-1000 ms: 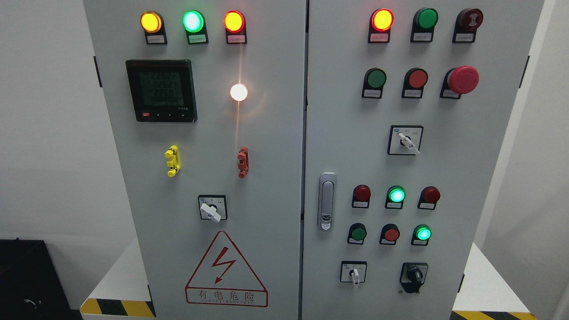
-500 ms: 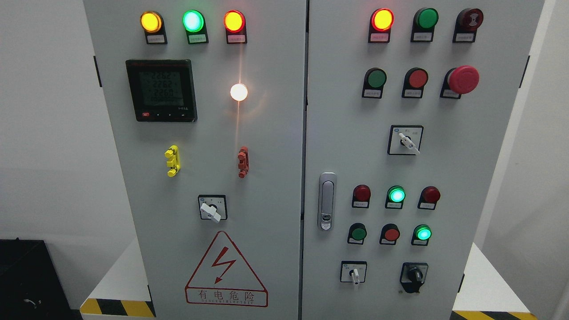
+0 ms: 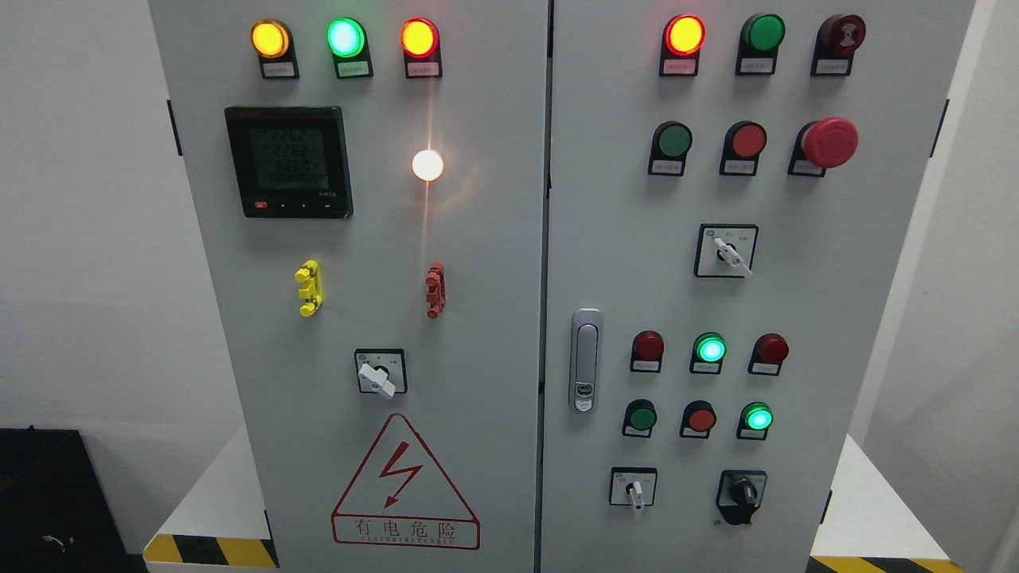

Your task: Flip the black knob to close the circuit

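Head view: neither hand shows in the picture, so whether their fingers are apart or together cannot be told. The grey cabinet (image 3: 493, 263) fills the frame, two doors side by side. The black knob (image 3: 743, 493) sits in the lower right corner of the right door, on a black-rimmed grey square plate, just right of a white-handled selector switch (image 3: 634, 492) and below a lit green lamp (image 3: 757, 417). It looks like a small round rotary body with a raised grip bar standing roughly upright, perhaps leaning slightly; fine detail of its pointer is too small to read. A red mushroom button (image 3: 828, 142) sits near the upper right corner of the same door, well apart from the knob.

By my reading the task has not begun: nothing touches the knob, and the step in hand is the approach. The next move calls for bringing a hand to that lower right corner, pinching the grip bar from both sides and twisting it, while keeping clear of the neighbouring selector
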Action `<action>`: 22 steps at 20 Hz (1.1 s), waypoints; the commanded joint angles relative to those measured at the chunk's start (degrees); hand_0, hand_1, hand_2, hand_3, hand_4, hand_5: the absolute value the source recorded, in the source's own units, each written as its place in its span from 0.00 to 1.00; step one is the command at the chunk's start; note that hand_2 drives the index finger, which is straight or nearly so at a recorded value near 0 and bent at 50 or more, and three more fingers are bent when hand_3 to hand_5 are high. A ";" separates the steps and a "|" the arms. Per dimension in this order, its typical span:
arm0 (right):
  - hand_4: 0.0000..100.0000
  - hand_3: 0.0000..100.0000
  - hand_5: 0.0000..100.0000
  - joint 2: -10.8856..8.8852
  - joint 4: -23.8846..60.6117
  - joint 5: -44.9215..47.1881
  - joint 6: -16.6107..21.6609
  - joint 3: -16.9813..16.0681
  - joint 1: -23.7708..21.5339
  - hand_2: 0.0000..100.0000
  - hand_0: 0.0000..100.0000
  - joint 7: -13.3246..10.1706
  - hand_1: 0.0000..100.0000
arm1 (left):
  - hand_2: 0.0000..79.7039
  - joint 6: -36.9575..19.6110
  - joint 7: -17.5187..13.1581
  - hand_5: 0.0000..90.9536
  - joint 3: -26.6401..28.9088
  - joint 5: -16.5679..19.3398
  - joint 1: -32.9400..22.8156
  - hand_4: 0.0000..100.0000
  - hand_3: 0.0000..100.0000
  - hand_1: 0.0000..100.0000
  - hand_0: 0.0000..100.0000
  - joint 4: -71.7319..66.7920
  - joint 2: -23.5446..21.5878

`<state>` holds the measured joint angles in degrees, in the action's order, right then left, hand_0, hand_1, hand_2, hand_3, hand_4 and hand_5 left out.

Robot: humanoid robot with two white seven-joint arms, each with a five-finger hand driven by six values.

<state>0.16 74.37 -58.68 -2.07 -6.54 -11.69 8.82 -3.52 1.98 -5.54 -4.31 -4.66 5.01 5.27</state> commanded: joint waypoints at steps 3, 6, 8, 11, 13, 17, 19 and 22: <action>0.92 1.00 0.91 0.80 28.53 -6.45 -1.79 -4.09 0.44 0.90 0.00 3.39 0.00 | 0.00 0.00 0.04 0.00 0.00 0.00 0.00 0.00 0.00 0.56 0.12 0.00 0.00; 0.92 1.00 0.93 1.33 31.45 -6.53 -3.64 -4.09 2.54 0.90 0.00 7.09 0.00 | 0.00 0.00 0.04 0.00 0.00 0.00 0.00 0.00 0.00 0.56 0.12 0.00 0.00; 0.93 1.00 0.93 1.77 31.54 -6.80 -4.08 -4.09 5.00 0.90 0.00 7.53 0.00 | 0.00 0.00 0.04 0.00 0.00 0.00 0.00 0.00 0.00 0.56 0.12 0.00 0.00; 0.93 1.00 0.93 1.77 31.63 -8.46 -4.88 -4.00 7.21 0.90 0.00 9.19 0.00 | 0.00 0.00 0.04 0.00 0.00 0.00 0.00 0.00 0.00 0.56 0.12 0.00 0.00; 0.93 1.00 0.93 1.77 31.71 -8.91 -4.88 -4.00 8.52 0.90 0.00 9.64 0.00 | 0.00 0.00 0.04 0.00 0.00 0.00 0.00 0.00 0.00 0.56 0.12 0.00 0.00; 0.93 1.00 0.93 1.77 32.24 -10.14 -5.66 -3.92 11.51 0.89 0.00 10.43 0.00 | 0.00 0.00 0.04 0.00 0.00 0.00 0.00 0.00 0.00 0.56 0.12 0.00 0.00; 0.93 1.00 0.93 1.94 33.03 -10.23 -6.28 -3.57 12.57 0.89 0.00 12.09 0.00 | 0.00 0.00 0.04 0.00 0.00 0.00 0.00 0.00 0.00 0.56 0.12 0.00 0.00; 0.93 1.00 0.94 2.38 33.38 -11.01 -6.28 -3.21 13.62 0.90 0.00 12.28 0.00 | 0.00 0.00 0.04 0.00 0.00 0.00 0.00 0.00 0.00 0.56 0.12 0.00 0.00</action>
<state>0.75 101.92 -68.23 -8.14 -9.81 -1.54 20.55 -3.52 1.98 -5.54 -4.31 -4.66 5.01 5.27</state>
